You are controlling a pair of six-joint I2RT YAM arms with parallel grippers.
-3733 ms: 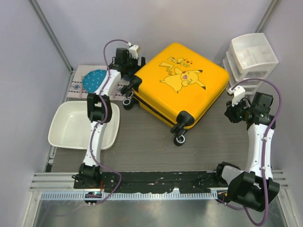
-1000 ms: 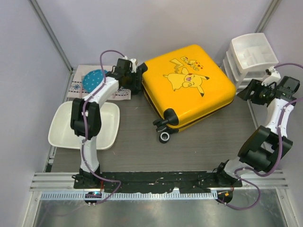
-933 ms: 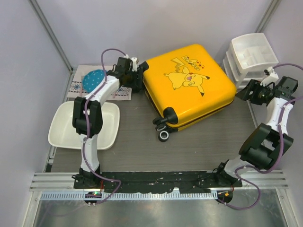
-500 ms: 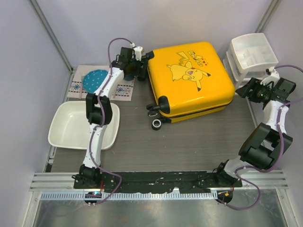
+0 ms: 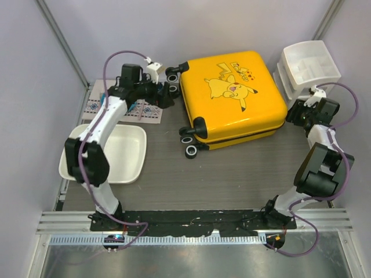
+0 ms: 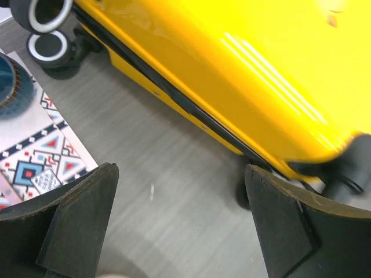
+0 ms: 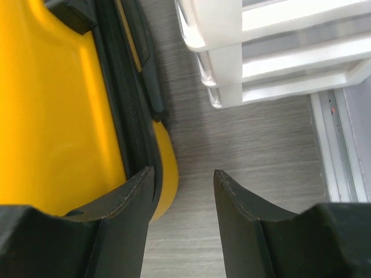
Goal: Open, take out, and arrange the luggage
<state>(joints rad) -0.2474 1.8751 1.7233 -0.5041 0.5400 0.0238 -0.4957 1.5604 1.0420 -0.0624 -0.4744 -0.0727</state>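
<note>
The yellow suitcase point(image 5: 232, 95) with the Pikachu print lies flat and closed in the middle back of the table, its black wheels point(image 5: 186, 146) facing left. My left gripper point(image 5: 164, 94) is open and empty just left of the case, near its upper wheels point(image 5: 173, 71); the left wrist view shows the yellow shell point(image 6: 232, 75) and black zipper band past my gripper point(image 6: 182, 174). My right gripper point(image 5: 291, 116) is open and empty at the case's right edge; in the right wrist view my gripper point(image 7: 182, 179) stands beside the zipper band point(image 7: 124, 98).
A white drawer unit point(image 5: 304, 69) stands at the back right, close to the right gripper; it also shows in the right wrist view point(image 7: 261, 52). A white tray point(image 5: 104, 153) sits front left. A patterned mat point(image 5: 95, 107) with a blue disc lies at the back left.
The suitcase was turned and pushed back and right over the sequence. In the last half second the left gripper drew back left off the case, and the right gripper moved in to its right edge.
</note>
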